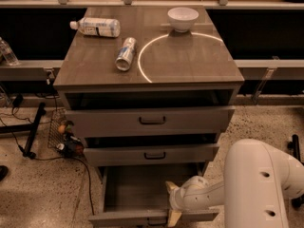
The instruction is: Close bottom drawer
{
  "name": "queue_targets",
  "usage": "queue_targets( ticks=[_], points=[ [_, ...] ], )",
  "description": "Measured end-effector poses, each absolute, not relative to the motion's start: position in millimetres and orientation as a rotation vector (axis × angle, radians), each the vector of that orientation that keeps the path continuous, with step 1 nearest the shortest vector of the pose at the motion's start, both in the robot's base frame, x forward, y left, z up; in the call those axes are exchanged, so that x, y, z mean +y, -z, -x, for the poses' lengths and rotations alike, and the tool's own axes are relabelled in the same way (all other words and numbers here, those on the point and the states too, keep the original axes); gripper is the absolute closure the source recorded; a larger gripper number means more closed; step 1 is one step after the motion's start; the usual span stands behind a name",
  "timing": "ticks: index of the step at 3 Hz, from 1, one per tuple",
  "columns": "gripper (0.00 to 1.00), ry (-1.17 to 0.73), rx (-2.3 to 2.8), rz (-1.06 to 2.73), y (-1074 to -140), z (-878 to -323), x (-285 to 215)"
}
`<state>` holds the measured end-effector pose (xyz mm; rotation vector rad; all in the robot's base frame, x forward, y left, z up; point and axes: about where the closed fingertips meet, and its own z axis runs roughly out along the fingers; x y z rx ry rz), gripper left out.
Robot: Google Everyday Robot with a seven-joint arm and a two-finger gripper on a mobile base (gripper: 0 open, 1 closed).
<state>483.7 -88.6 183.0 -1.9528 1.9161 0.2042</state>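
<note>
Bottom drawer (135,190) stands pulled well out at the foot of the cabinet (190,61). Gripper (172,203) sits at its front panel, right of centre; it is open, not clenched. Recommended: push straight inward, level, without skewing, until the front seats.

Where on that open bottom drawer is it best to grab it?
On the bottom drawer, grip the front panel's top edge from above: pulled out, that edge lies exposed. The gripper is at it, right of centre.
</note>
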Motion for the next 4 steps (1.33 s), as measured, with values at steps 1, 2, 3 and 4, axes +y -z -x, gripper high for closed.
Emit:
queue_targets(
  ticks=[1,2,3,4],
  points=[
    [0.03,-0.178,1.886,1.946,-183,-497,-82],
    [0.25,-0.168,1.863,1.942,-182,-504,-75],
    [0.49,-0.155,1.842,1.946,-184,-512,-70],
    [0.8,-0.155,1.842,1.946,-185,-512,-70]
  ],
)
